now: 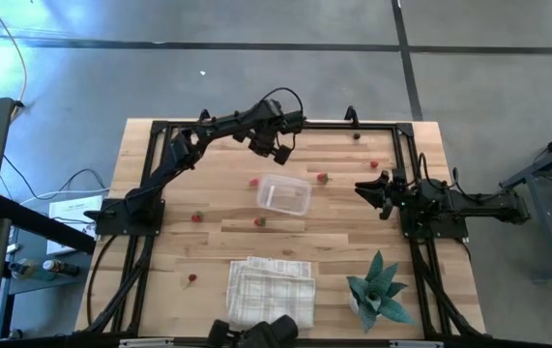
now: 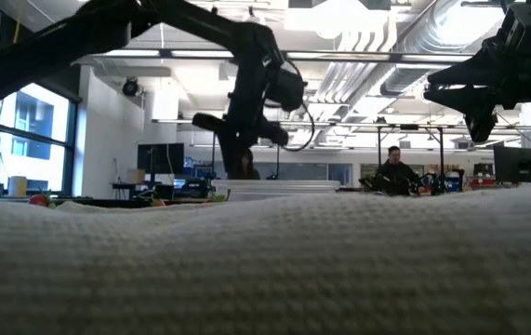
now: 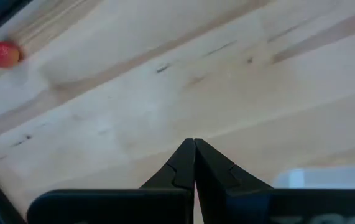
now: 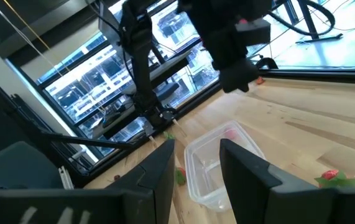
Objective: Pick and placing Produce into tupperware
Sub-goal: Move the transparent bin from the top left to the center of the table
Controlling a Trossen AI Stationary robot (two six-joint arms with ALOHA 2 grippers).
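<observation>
Produce is scattered loose across the counter [image 1: 159,145] while the left gripper [image 1: 277,152] hangs above the upper middle of the high view with its fingers pinched tight together, holding nothing. Just below it sits the tupperware [image 1: 284,193], clear and near the centre of the frame. One red piece [image 1: 254,181] lies just left of the container, another [image 1: 322,178] just right of it, a third [image 1: 260,221] below its lower left corner. Further left sit two more [image 1: 196,217] [image 1: 191,278]. Over on the right, the right gripper [image 1: 370,188] waits with its fingers parted, empty, pointing toward the tupperware. A white checked cloth [image 1: 271,288] lies folded at the bottom centre, a green plant [image 1: 377,287] at lower right.
</observation>
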